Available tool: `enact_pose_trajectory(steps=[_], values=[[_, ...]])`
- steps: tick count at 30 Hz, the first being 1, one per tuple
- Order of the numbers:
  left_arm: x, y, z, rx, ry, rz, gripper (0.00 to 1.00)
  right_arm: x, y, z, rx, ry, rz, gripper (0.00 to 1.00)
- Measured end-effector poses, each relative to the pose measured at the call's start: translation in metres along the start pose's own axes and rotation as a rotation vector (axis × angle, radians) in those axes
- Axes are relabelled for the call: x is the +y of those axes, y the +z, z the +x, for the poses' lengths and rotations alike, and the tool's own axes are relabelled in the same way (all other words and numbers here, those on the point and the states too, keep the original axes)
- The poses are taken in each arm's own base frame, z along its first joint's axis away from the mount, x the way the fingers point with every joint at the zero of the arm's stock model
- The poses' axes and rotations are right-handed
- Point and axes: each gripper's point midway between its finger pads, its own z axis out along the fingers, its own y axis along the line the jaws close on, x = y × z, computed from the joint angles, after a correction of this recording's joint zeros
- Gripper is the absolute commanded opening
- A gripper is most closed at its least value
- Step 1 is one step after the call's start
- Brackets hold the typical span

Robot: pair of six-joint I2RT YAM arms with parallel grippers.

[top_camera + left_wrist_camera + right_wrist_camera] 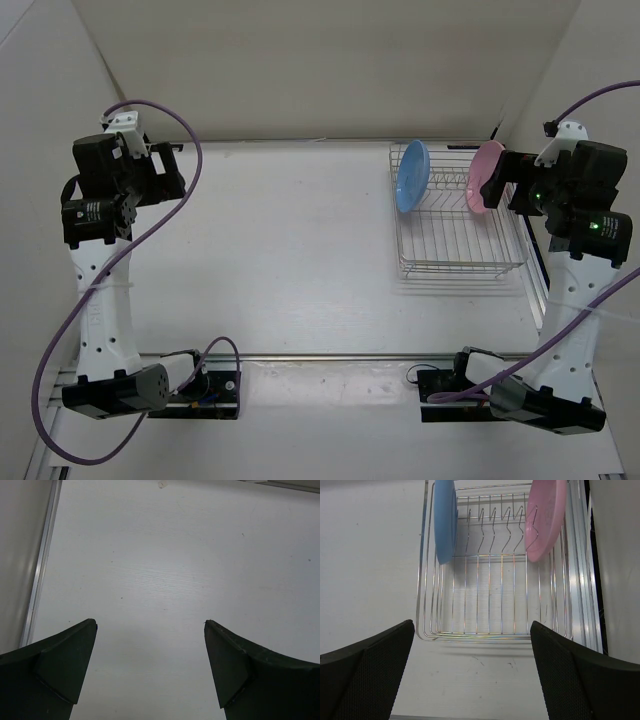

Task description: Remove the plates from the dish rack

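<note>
The silver wire dish rack (pixel 478 252) stands at the far right of the table. The light blue plate (pixel 412 176) stands upright in its left slot and the pink plate (pixel 483 178) in its right slot. My right gripper (pixel 497 182) is open and empty, raised beside the pink plate. In the right wrist view the rack (pixel 490 630) lies ahead of the open gripper (pixel 471 625), with the blue plate (pixel 445 520) at left and the pink plate (pixel 545 517) at right. My left gripper (pixel 168 168) is open and empty at the far left, over bare table (pixel 150 622).
White walls close in the table at the back and sides. A metal rail (pixel 535 270) runs along the table's right edge beside the rack, and another (pixel 40 570) along the left edge. Purple cables (pixel 190 150) loop from both arms.
</note>
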Motion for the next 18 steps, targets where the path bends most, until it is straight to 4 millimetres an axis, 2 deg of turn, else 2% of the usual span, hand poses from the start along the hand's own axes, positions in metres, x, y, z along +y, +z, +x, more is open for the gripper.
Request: enact_pose_trajectory(steps=[12, 15, 18], values=[[-0.005, 0.001, 0.001, 0.003, 0.0, 0.03, 1.0, -0.001, 0.002, 0.003, 0.011, -0.002, 0.003, 1.0], [-0.006, 0.002, 0.003, 0.009, -0.001, 0.035, 1.0, -0.003, 0.007, 0.011, 0.029, -0.021, 0.004, 1.0], [-0.006, 0.004, 0.004, 0.013, 0.0, 0.038, 1.0, -0.012, 0.022, 0.025, 0.059, -0.071, 0.064, 1.0]])
